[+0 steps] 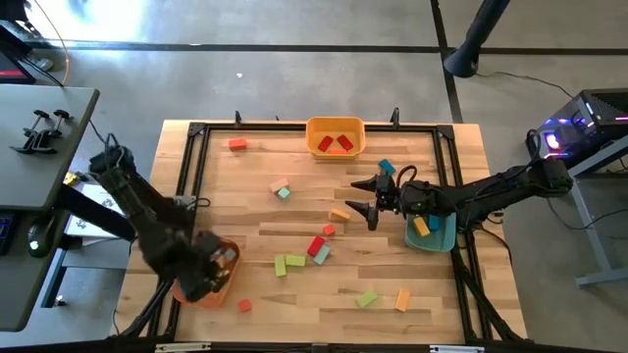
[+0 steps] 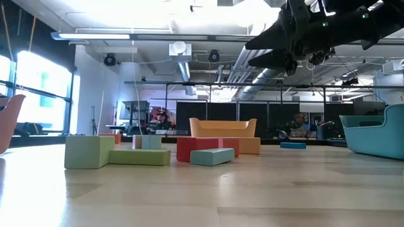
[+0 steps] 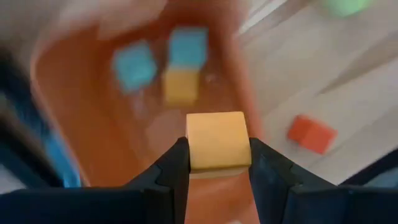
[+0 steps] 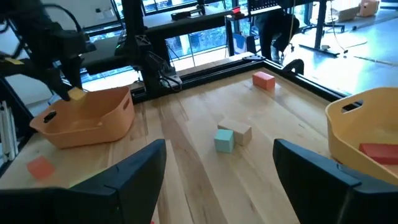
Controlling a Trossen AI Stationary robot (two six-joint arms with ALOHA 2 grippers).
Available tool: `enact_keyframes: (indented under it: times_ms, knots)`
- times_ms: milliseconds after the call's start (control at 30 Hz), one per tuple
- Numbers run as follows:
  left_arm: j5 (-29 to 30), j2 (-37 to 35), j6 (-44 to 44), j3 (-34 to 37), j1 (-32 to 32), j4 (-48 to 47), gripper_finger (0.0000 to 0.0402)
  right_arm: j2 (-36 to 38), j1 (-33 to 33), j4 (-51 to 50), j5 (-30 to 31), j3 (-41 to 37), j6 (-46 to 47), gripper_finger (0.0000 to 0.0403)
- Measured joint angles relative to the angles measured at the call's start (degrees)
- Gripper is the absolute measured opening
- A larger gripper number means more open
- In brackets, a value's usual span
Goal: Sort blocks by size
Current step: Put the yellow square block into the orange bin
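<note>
A yellow-orange cube (image 3: pixel 217 140) sits between dark fingers (image 3: pixel 176 171) above an orange tray (image 1: pixel 218 277) holding two blue blocks (image 3: pixel 134 65); the worktop (image 1: pixel 294 304) is pale striped wood.

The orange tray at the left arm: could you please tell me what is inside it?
In the orange tray, two blue cubes and a yellow-orange cube lie on its floor. The left end effector holds another yellow-orange cube above them, hiding part of the floor.

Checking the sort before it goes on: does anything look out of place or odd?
Nothing is spilled or damaged. Unsorted blocks lie scattered on the table. The left gripper holds a yellow cube over the orange tray.
</note>
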State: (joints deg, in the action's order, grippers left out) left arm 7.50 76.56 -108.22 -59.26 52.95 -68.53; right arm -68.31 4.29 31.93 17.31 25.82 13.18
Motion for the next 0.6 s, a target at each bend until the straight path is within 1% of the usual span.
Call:
enact_keyframes:
  times_ms: [100, 200, 300, 400, 600]
  knots:
    - [0.9, 0.0, -10.1, 4.0, 4.8, 3.5, 0.0111, 0.0, 0.0, 0.2, -1.1, 0.0, -1.1, 0.0291]
    - [1.6, 0.1, -15.2, 8.6, 7.1, 8.9, 0.0113, 0.0, 0.0, 0.6, -1.9, 0.0, -1.7, 0.0291]
    - [2.1, 0.1, -16.0, 13.1, 7.2, 12.7, 0.0121, 0.0, 0.0, 0.6, -1.9, 0.0, -1.7, 0.0291]
    - [2.5, 0.1, -16.1, 16.5, 5.5, 15.9, 0.0139, 0.0, 0.0, 0.5, -1.9, 0.0, -2.0, 0.0291]
    - [1.5, -0.3, -15.0, 18.4, 3.4, 15.1, 0.019, 0.0, 0.0, 0.6, -1.9, 0.0, -2.2, 0.0291]
